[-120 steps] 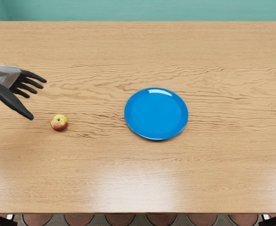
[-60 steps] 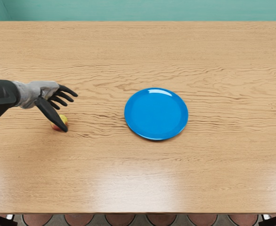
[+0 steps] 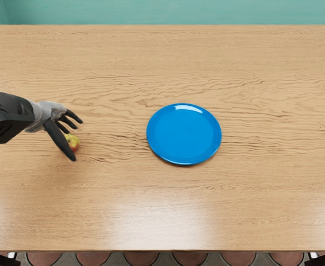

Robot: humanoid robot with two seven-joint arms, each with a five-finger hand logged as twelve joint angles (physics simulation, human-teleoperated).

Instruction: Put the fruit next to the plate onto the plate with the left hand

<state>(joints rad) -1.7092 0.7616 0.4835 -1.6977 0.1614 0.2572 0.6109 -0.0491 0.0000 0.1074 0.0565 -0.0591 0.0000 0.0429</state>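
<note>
Head view, looking down at a slant on a light-brown wooden table with wavy grain [image 3: 207, 66]. The left arm, dark-sleeved, comes in from the left edge and ends in a grey-and-black five-finger left hand [image 3: 60, 126]. Its fingers [image 3: 72, 117] are spread and hold nothing. The long black thumb [image 3: 61, 143] points down towards the near edge. A small round red-and-yellow apple [image 3: 73, 143] lies on the table just right of the thumb, touching it or nearly so, and partly hidden by it; whether the palm touches the fruit cannot be told. A round flat blue plate [image 3: 183, 133] sits well apart to the right, with nothing on it. The right arm is not in view.

The step in hand is judged to be the grasp. To do it well, the hand should settle so the apple sits between thumb and fingers; the fingers should curl slowly, since a round fruit may roll away from a sideways nudge; lifting should wait until the hold is firm.
</note>
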